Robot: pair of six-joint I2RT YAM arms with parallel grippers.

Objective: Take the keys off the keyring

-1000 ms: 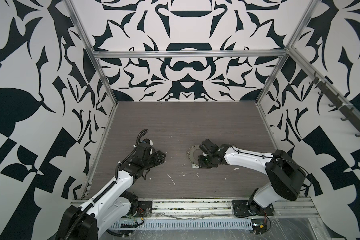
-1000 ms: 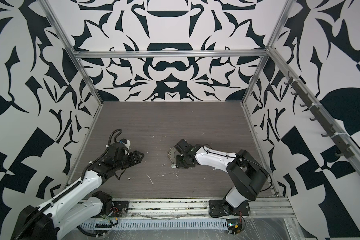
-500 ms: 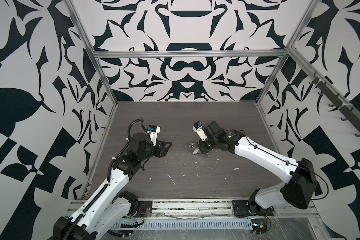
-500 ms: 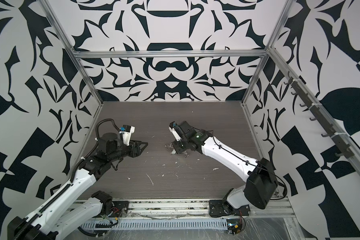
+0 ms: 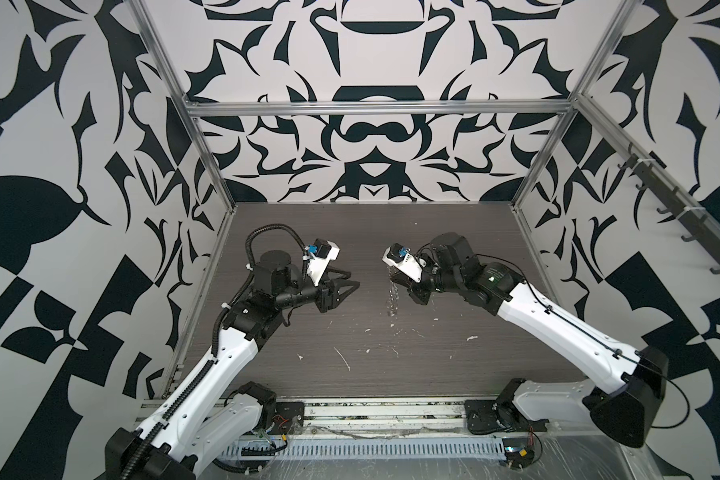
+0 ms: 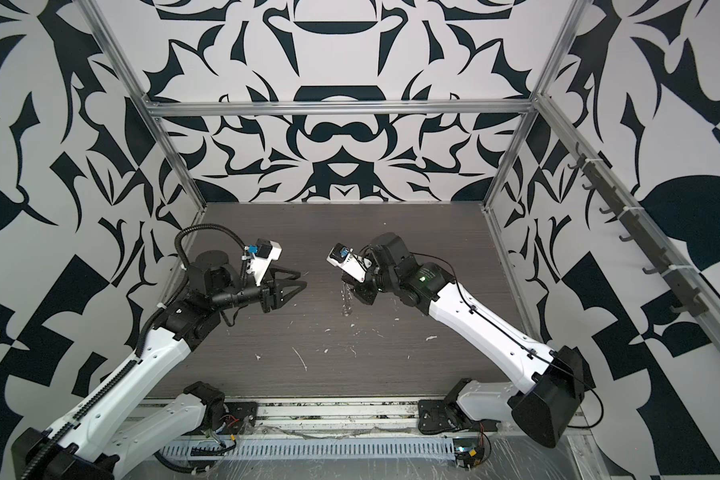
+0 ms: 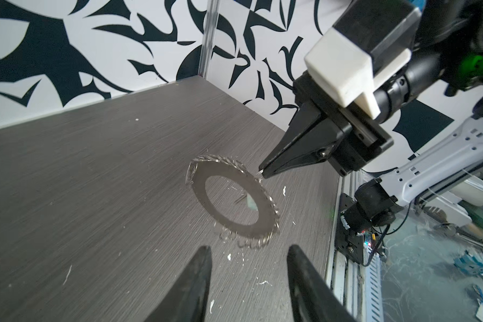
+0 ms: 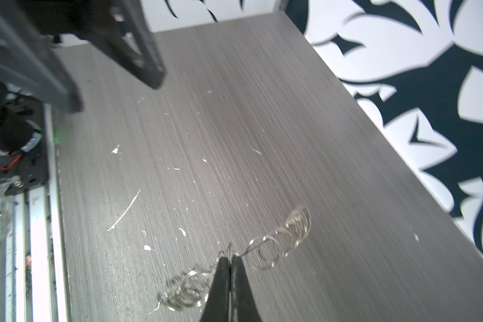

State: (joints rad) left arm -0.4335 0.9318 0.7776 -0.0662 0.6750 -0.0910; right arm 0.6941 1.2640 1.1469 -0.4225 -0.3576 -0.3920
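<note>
I am pinching my right end effector [image 8: 230, 258] fully closed on the rim of the keyring [image 7: 198, 189], gripping one of the small silver split rings [image 8: 279, 242] that fringe its edge. The grey disc is hanging tilted from my fingertips, and through its wide hole the table [image 7: 95, 167] is showing. In both top views the keyring [image 5: 391, 297] is appearing edge-on, a thin glinting streak dropping from my right end effector [image 5: 408, 286] toward the table near its middle. Its lowest rings are not touching the surface.

My left end effector [image 7: 248, 247] is standing open with nothing between its fingers, pointing at the keyring from just beside it and not touching it. In a top view my left end effector [image 6: 302, 279] is facing the right one across a short gap. White flecks [image 5: 344, 358] are lying scattered on the dark table nearer the arm bases.
</note>
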